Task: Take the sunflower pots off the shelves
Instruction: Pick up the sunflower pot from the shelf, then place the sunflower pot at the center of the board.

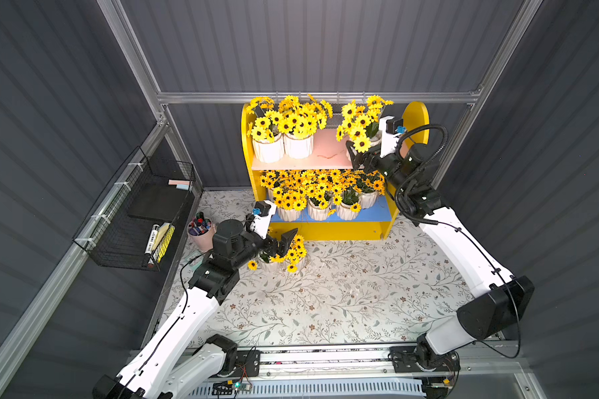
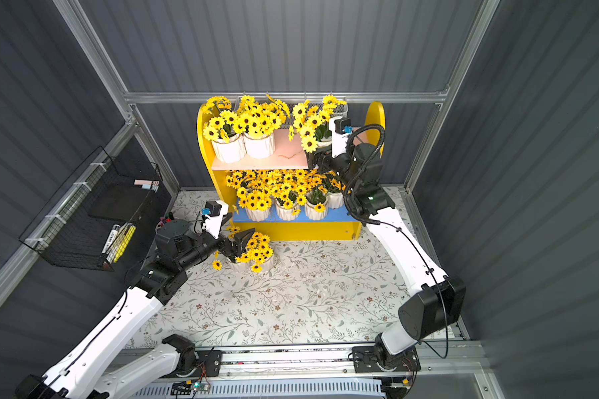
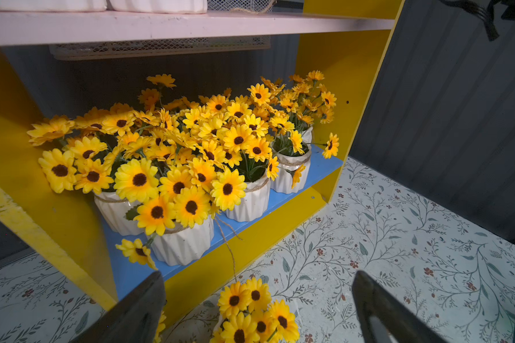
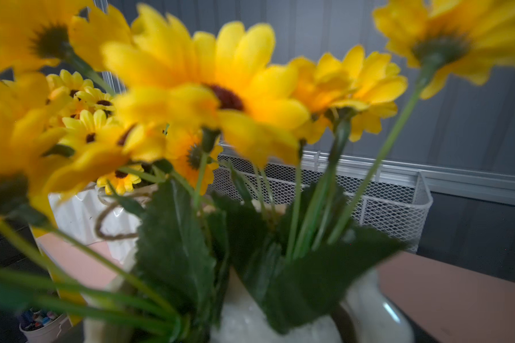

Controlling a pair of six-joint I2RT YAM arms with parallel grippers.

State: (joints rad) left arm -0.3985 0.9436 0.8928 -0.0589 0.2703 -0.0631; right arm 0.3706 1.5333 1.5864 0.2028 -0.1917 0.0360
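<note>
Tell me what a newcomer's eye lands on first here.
The yellow shelves at the back, both tiers crowded with bright sunflower pots. In front, two pots stand on the floral table at the open left pincer, while the right pincer reaches another pot at the pink upper board's right end.

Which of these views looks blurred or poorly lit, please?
Right wrist view: the closest yellow artificial sunflowers are out of focus, the white mesh basket behind sharper. Left wrist view: crisp, dim beneath the pale pink upper board. Both top views: sharp.
</note>
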